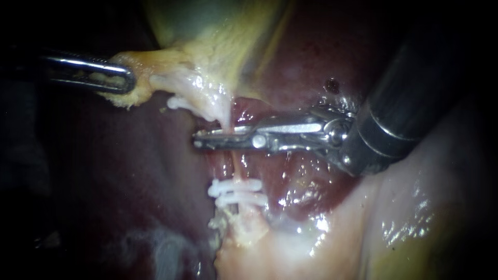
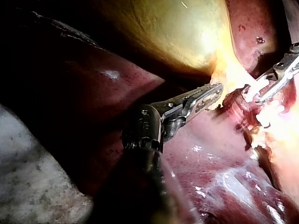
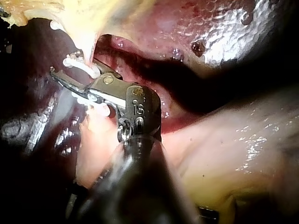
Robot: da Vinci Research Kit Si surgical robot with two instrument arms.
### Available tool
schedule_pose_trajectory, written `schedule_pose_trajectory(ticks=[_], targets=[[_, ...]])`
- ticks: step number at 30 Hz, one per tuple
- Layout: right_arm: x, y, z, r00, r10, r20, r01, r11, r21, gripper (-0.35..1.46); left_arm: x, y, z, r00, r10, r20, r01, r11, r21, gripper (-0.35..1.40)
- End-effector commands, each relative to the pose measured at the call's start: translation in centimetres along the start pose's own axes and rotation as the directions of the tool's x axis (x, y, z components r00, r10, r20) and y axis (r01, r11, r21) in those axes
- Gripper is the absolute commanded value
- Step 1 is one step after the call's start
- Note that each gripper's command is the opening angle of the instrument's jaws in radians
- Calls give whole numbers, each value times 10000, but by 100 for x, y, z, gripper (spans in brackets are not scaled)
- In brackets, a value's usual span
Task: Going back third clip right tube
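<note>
A thin pink tube (image 1: 237,165) runs down from the pale tissue under the gallbladder (image 1: 218,31). Two white clips (image 1: 236,191) sit side by side on it, low down. My right instrument (image 1: 207,140) lies across the tube above them. Its jaws are close together, with the tube and a pale clip-like strip (image 1: 228,131) between them. The right wrist view shows its jaws (image 3: 70,74) with a white clip (image 3: 81,66) at them. My left instrument (image 1: 111,78) is shut on yellowish tissue at the gallbladder's edge (image 1: 140,78). In the left wrist view its jaws (image 2: 210,95) hold that tissue stretched away from the tube.
Dark red liver (image 1: 129,171) surrounds the tube on both sides. Pale glistening tissue (image 1: 321,233) lies below the clips and under the right instrument's shaft (image 1: 410,98). A small dark spot (image 1: 332,85) marks the liver just above the right instrument's wrist.
</note>
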Motion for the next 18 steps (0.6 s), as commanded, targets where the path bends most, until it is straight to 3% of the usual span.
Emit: schedule_pose_trajectory(ticks=[1, 6, 9, 12, 18], targets=[[-2, 1, 2, 9999, -83, -86, 83, 10000, 25, 48, 0, 0, 0, 10000, 4, 1, -4, 10000, 5, -35], [-11, 7, 9, 9910, -1338, -86, 1338, 9910, 48, 49, 0, 0, 0, 10000, 5, 0, -5, 10000, 6, -35], [-17, 16, 12, 9700, -2431, -31, 2431, 9700, 67, 50, -1, 0, 0, 10000, 7, 0, -7, 10000, 7, -35], [-23, 25, 13, 9389, -3441, 2, 3441, 9389, -12, 50, -1, 0, 0, 10000, 8, 0, -8, 10000, 9, -35], [-27, 35, 2, 9109, -4127, -1, 4127, 9107, -178, 50, -1, 0, 0, 10000, 11, 0, -11, 10000, 9, -35]])
